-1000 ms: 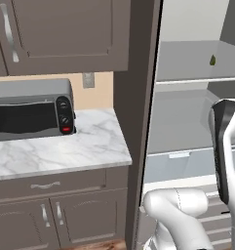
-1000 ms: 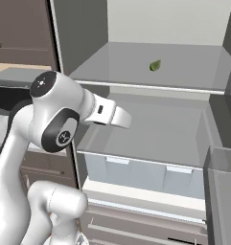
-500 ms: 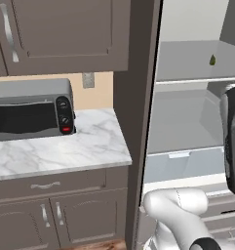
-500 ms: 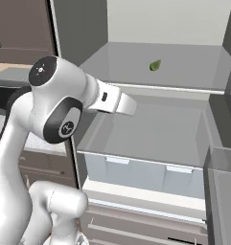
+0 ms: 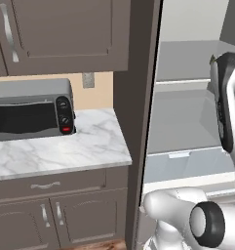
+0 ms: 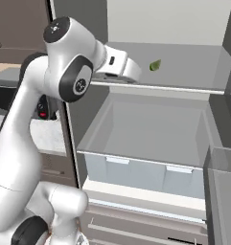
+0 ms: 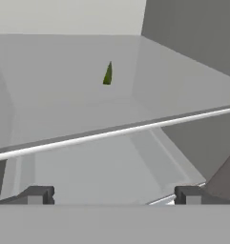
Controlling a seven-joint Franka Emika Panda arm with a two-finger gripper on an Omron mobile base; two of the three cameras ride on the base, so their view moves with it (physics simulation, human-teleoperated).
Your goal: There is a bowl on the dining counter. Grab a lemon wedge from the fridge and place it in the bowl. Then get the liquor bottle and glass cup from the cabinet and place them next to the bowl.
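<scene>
The fridge (image 6: 174, 88) stands open, showing pale shelves. A small green lemon wedge (image 6: 155, 65) lies on the upper shelf; in the hand view the lemon wedge (image 7: 107, 75) sits upright beyond the shelf's front edge. My gripper (image 7: 112, 195) is open and empty, held in front of that shelf edge and short of the wedge. In the right base view my white hand (image 6: 129, 71) reaches to just left of the wedge at shelf height. The bowl, dining counter, liquor bottle and glass cup are out of view.
A clear crisper drawer (image 6: 141, 167) fills the fridge's lower part, with a door bin (image 6: 222, 191) at the right. Left of the fridge, a black microwave (image 5: 31, 110) stands on a marble worktop (image 5: 80, 146) under wall cupboard doors (image 5: 65, 34).
My arm has lifted and the hand has moved up from the lower compartment to the upper shelf's level, closer to the wedge. The jaws stayed open.
</scene>
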